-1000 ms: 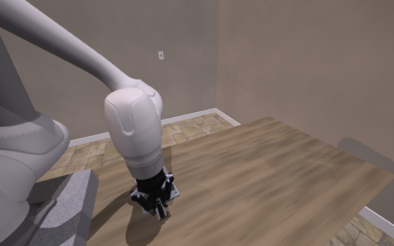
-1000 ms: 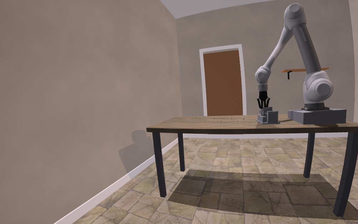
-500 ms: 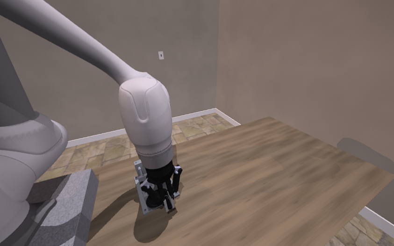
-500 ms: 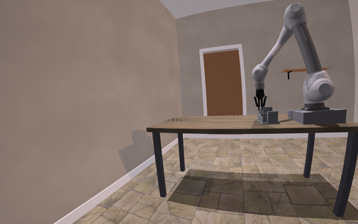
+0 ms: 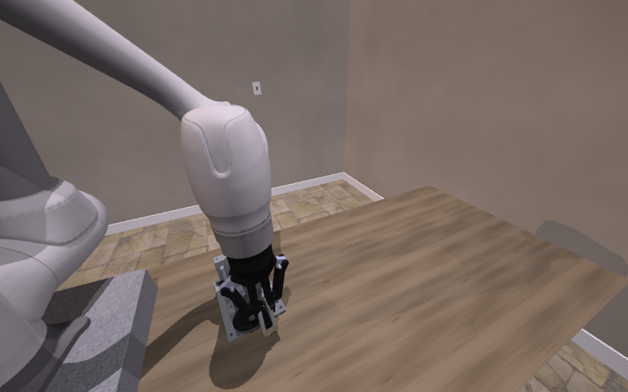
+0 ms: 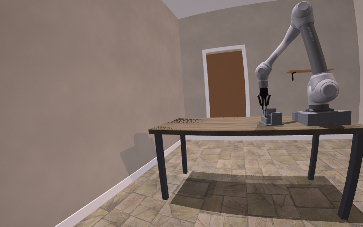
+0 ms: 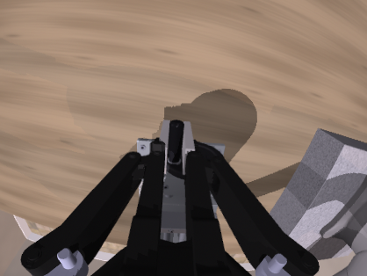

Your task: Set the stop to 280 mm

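The grey stop fixture [image 5: 226,318] [image 6: 276,118] [image 7: 173,215] stands on the table. Its black handwheel [image 5: 242,320] lies at the fixture's near end in the top view, partly under the fingers. My gripper [image 5: 266,318] [image 7: 176,131] points down and is shut on the wheel's upright black handle [image 7: 176,132], which shows between the two pale fingertip pads in the wrist view. In the exterior view the gripper [image 6: 264,112] reaches down at the left side of the fixture. The stop and any scale reading cannot be made out; the gripper hides much of the fixture.
The fixture is on a wooden table [image 5: 392,284] [image 6: 214,124]. The arm's grey stone-like base block [image 5: 136,327] [image 6: 329,117] [image 7: 307,176] stands beside it. Walls surround the table, with a door [image 6: 226,85] and an orange shelf [image 6: 302,71] in the exterior view.
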You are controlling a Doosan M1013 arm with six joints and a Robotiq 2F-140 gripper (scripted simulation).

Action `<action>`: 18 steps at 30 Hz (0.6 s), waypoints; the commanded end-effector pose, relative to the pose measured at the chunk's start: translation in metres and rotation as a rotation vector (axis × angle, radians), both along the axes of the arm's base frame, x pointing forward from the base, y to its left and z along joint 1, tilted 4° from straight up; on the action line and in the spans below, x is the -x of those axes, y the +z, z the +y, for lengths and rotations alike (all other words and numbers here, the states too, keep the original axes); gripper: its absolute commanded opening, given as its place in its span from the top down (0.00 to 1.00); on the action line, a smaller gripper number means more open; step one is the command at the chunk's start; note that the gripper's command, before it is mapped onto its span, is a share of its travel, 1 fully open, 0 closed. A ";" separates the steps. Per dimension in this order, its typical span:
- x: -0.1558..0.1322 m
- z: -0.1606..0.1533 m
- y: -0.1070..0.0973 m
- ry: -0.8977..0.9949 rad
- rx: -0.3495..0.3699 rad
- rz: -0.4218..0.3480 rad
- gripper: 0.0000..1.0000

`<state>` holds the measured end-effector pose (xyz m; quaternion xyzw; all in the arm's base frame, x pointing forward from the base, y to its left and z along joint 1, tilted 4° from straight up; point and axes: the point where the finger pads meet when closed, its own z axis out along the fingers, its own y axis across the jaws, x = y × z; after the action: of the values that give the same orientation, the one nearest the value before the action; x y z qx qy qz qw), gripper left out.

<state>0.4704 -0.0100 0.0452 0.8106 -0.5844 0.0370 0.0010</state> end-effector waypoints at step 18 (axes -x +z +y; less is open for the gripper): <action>0.029 -0.009 0.012 0.001 0.000 0.001 0.96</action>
<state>0.4484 -0.0165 0.0581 0.8104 -0.5847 0.0374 0.0003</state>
